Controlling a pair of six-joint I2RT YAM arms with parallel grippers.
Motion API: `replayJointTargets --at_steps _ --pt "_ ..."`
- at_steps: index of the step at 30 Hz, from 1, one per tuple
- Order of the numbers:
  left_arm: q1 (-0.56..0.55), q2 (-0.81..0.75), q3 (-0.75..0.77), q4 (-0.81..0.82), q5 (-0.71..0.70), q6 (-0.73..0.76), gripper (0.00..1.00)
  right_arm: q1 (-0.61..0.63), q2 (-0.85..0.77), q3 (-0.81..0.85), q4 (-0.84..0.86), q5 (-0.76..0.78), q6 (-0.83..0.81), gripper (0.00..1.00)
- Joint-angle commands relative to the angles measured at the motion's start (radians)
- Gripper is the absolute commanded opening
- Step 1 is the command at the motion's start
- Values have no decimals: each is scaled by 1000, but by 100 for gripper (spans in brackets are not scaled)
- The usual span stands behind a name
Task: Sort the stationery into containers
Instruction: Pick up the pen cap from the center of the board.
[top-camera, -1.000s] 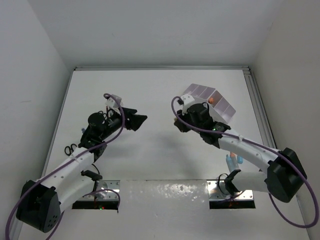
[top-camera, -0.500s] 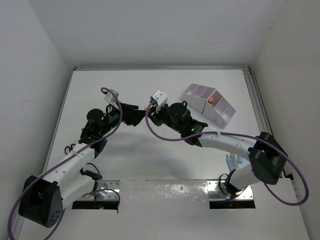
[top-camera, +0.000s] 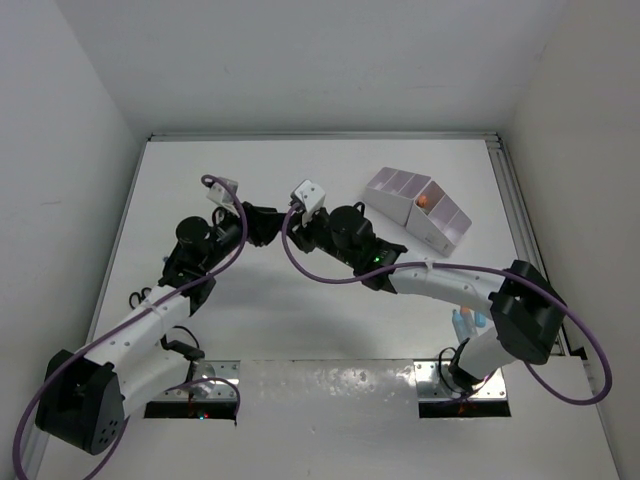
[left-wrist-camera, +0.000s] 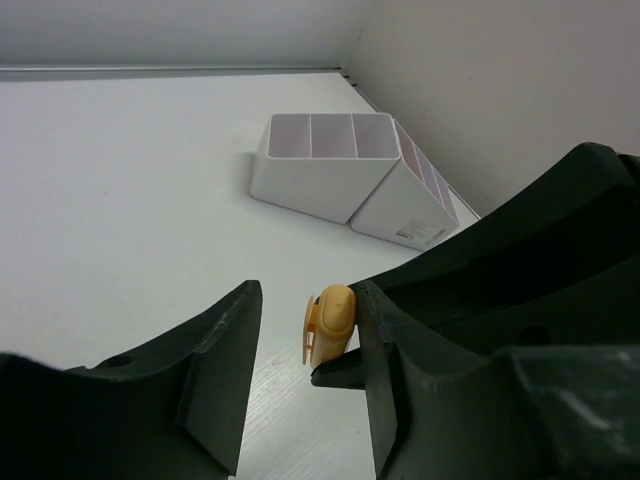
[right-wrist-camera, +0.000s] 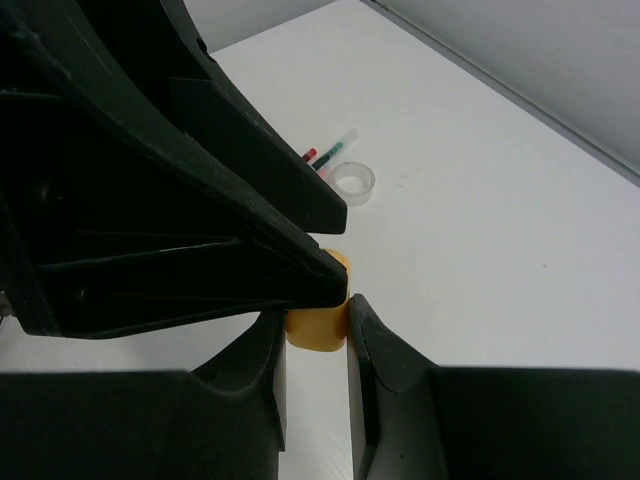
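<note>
Right gripper (right-wrist-camera: 316, 318) is clamped on a small yellow highlighter (right-wrist-camera: 317, 322), its two fingers pressing it from either side. Left gripper (left-wrist-camera: 305, 315) meets it nose to nose. One of its fingers (left-wrist-camera: 420, 330) touches the highlighter and the other stands off with a clear gap, so its jaws are apart and it grips nothing. The highlighter is held well above the surface.

Plain pale grey walls (top-camera: 300, 60) close the space in at the back and on both sides. Between them lies a matt white table (top-camera: 300, 165) with a metal rail (top-camera: 512, 210) along its right edge. The left arm (top-camera: 150, 320) and the right arm (top-camera: 450, 285) reach from the near edge towards the middle, where the highlighter is held.

A white organiser (top-camera: 395, 212) stands at the back right, well apart from the grippers. Its compartments are lined pale lilac, and something small and orange (top-camera: 424, 201) sits in one of them. Black-handled scissors (top-camera: 140, 297) lie by the left edge, partly hidden by the left arm. Blue-capped bottles (top-camera: 465, 320) lie near the right arm's base. The right wrist view shows a clear tape ring (right-wrist-camera: 354, 181) lying flat on the table, with thin pens (right-wrist-camera: 327, 152) just beyond it.
</note>
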Motion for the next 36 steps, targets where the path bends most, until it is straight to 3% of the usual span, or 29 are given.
replayJointTargets --at_steps 1,6,10,15,16,18,23,26,29,32,34,35,36 --pt "-10 -2 29 21 -12 33 40 9 -15 48 78 -19 25 0" --pt "-11 0 24 -5 26 42 27 11 -18 55 88 -22 33 0" --pt "-13 0 19 15 66 35 0 11 -11 68 101 -30 43 0" --pt "-13 0 21 18 74 36 0 9 -11 66 98 -42 52 0" --pt "-13 0 21 17 74 39 0 8 -11 63 93 -42 60 3" --pt "-13 -2 19 14 68 42 0 2 -12 62 73 -42 77 24" --pt "-8 -7 13 1 56 62 0 -43 -35 52 -2 -53 141 60" --pt "1 -7 7 -22 34 90 0 -92 -58 78 -112 -123 195 69" --pt "15 -17 1 -54 -5 125 0 -148 -98 136 -331 -244 227 72" --pt "32 -31 -7 -78 -54 157 0 -236 -144 204 -795 -268 237 71" --pt "48 -46 -19 -82 -90 156 0 -332 -168 210 -978 -146 262 63" --pt "55 -51 -22 -82 -98 153 0 -374 -175 203 -1140 -78 288 49" --pt "61 -56 -25 -82 -104 147 0 -414 -187 194 -1210 -17 357 45"
